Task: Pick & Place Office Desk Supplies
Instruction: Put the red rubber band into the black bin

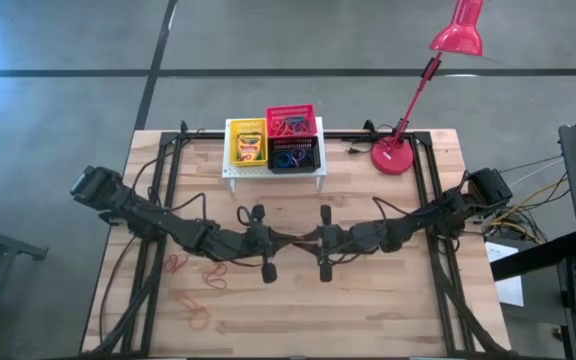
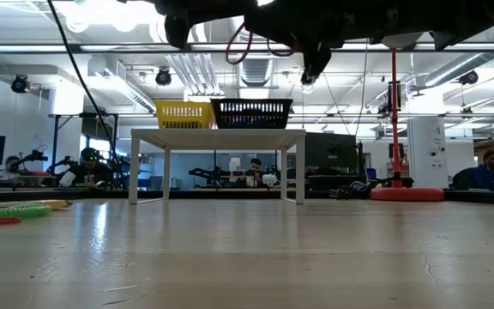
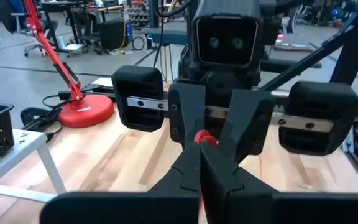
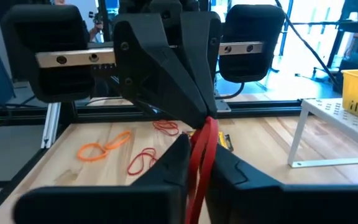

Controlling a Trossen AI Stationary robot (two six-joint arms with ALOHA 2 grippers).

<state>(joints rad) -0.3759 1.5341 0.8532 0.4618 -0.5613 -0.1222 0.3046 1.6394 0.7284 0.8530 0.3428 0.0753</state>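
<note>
Both pincers meet tip to tip over the desk's [image 1: 368, 300] middle in the high view: left pincer [image 1: 290, 239] and right pincer [image 1: 304, 239], each arm stretched inward from its own side, forearms nearly level. Loose elastic loops [image 1: 196, 290] in red and orange lie on the desk under the left arm. On the white stand [image 1: 268, 176] at the far edge sit a yellow basket [image 1: 247, 143] holding a crayon box [image 1: 248, 148], a red basket [image 1: 290, 121] and a black basket [image 1: 295, 155], with the red lamp [image 1: 408, 100] beside them.

Low view: both arms hang above the desk, and a red elastic loop [image 2: 239, 45] dangles below them, long axis near vertical.

Left wrist view: the left pincer's fingers [image 3: 185, 174] are pressed together, and a red bit of the loop [image 3: 205, 139] shows at their tips, where the right pincer's fingers [image 3: 244, 127] also close in.

Right wrist view: the red loop [image 4: 202, 158] runs slack, its strands bowed apart, lengthwise between the right pincer's fingers [image 4: 166, 171], which pinch it, up to the left pincer's tips.
</note>
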